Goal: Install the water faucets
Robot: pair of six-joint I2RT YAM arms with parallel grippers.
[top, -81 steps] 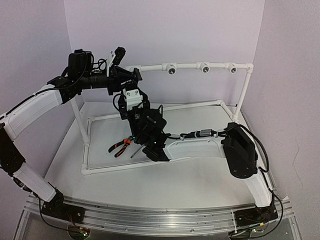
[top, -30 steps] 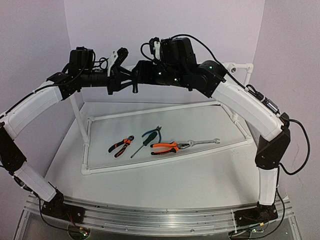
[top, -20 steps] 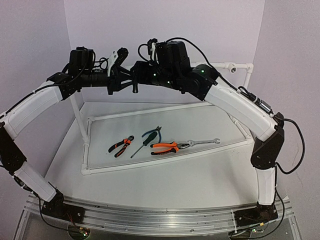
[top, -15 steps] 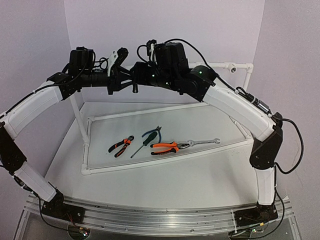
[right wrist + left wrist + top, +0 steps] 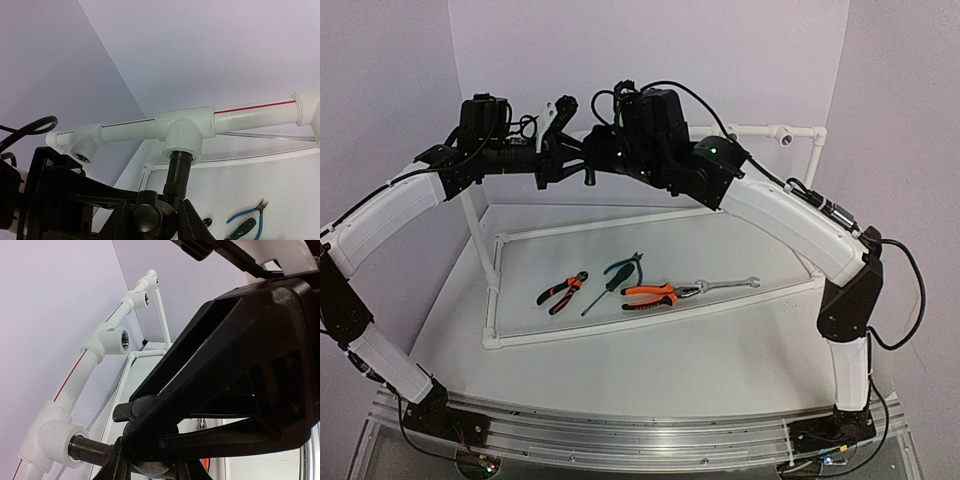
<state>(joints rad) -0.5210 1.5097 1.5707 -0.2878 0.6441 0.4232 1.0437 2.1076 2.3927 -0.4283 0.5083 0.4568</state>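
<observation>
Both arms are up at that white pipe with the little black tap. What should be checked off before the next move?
1. Thread of the black tap started in the tee fitting: ok.
2. Tap screwed fully home: cannot tell; bare threads show outside the socket.
3. Fingers of the right gripper either side of the tap: ok.
4. Grip of the right gripper firm: cannot tell.
5. Hold of the left gripper on the tap: cannot tell.
6. The pliers lying below, out of the way: ok.

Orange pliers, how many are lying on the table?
2. A smaller pair lies on the left inside the white pipe frame, and a bigger pair lies in the middle, its nose by the wrench. I see no spot where another could hide.
</observation>
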